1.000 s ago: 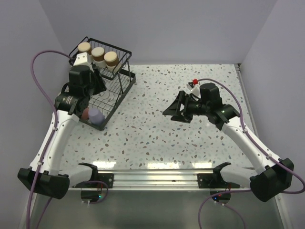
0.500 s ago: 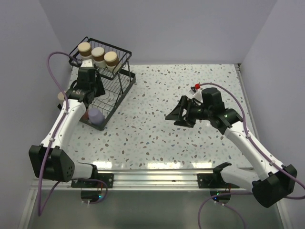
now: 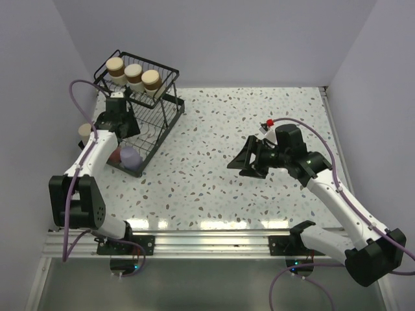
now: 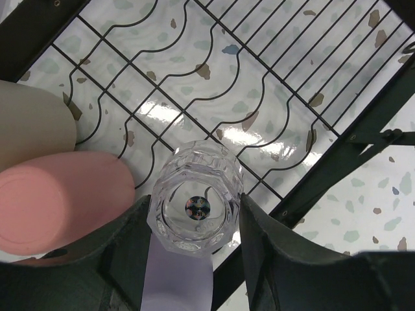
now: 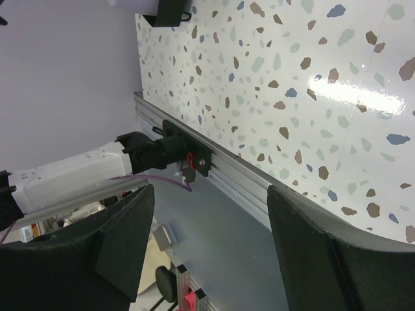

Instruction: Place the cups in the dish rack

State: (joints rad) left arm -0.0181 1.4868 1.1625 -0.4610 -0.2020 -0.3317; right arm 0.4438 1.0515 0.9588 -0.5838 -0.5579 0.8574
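Left hand (image 4: 194, 223) clamps the clear faceted glass tumbler (image 4: 196, 206) above the black wire dish rack's (image 3: 152, 61) lower tray, at the table's far-left corner. It seems to sit over the lavender plastic cup (image 4: 178, 285), so shift to bare wire before releasing. Right hand (image 3: 246, 159) is wide and empty.

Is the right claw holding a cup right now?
No, the right claw stands open and empty in its wrist view.

Your table (image 3: 259, 123) is a white top speckled with grey and brown flecks. The black wire dish rack (image 3: 170, 81) stands on it in the far left corner, its feet on the top. A metal rail (image 3: 207, 228) runs along the near edge, with glare just beyond it.
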